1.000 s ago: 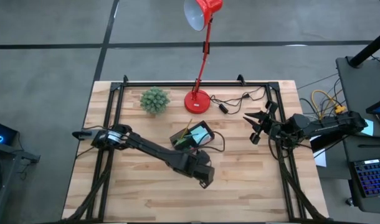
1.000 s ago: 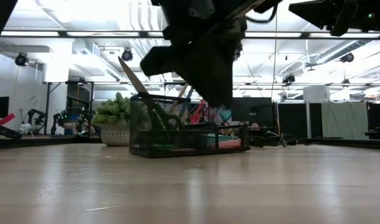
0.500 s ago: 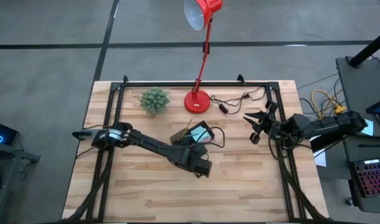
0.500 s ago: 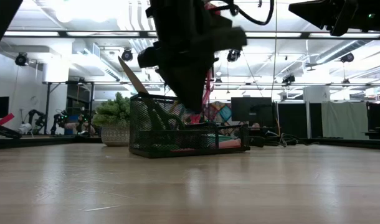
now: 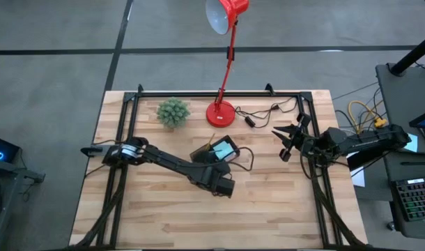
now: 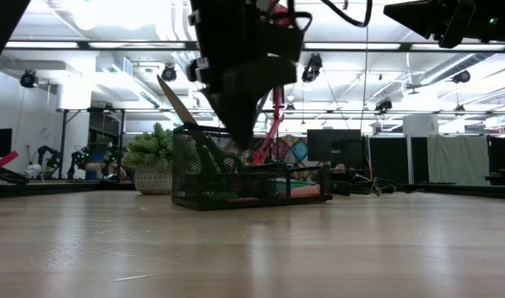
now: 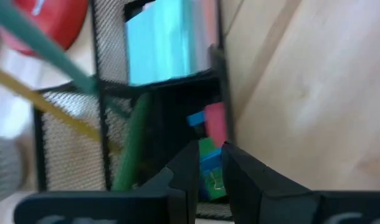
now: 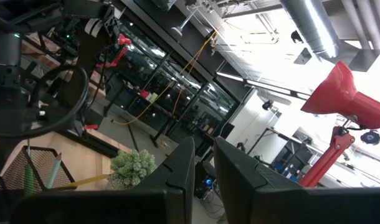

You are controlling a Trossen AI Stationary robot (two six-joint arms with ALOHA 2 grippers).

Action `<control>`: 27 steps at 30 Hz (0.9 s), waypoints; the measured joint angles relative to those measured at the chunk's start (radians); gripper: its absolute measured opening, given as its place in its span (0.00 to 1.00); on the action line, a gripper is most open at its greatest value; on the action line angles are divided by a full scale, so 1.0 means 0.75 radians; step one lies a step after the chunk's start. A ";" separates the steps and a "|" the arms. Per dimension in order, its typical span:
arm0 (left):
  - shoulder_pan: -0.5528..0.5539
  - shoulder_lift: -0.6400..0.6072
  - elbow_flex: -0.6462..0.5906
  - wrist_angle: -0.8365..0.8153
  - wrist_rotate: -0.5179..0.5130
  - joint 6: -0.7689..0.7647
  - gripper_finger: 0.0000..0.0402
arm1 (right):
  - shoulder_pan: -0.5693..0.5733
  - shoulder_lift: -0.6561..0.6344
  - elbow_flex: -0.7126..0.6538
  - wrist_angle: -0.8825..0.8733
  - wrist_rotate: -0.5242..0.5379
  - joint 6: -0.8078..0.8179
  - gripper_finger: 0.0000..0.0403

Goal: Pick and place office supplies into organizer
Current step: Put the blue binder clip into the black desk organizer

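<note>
Organizer [image 5: 217, 153]: left gripper [image 7: 209, 163] angled down over it, nearly closed, empty; right gripper [image 5: 283, 141] raised, nearly closed, empty.

Pale wooden table [image 5: 164, 216] of jointed planks with a smooth, faintly shiny finish. Black wire-mesh metal organizer [image 6: 236, 178] holding a glossy blue pad [image 7: 162, 40] of paper. Red lamp [image 5: 226, 14] with a glossy shade. Spiky green plant [image 5: 173, 111], rough-looking. Matt black left gripper [image 7: 207, 163]
</note>
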State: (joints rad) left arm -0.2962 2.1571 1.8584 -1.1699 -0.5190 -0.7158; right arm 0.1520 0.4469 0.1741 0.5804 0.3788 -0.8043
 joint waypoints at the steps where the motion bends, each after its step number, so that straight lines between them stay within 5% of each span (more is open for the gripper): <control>1: 0.000 0.000 0.000 -0.024 -0.007 0.000 0.12 | 0.000 0.000 0.000 0.000 0.000 0.000 0.13; 27: 0.005 0.000 -0.036 -0.094 0.002 -0.002 0.16 | 0.000 -0.001 0.000 0.000 0.000 0.000 0.13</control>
State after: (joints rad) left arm -0.2924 2.1571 1.8313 -1.2404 -0.5175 -0.7170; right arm 0.1518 0.4465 0.1741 0.5804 0.3788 -0.8043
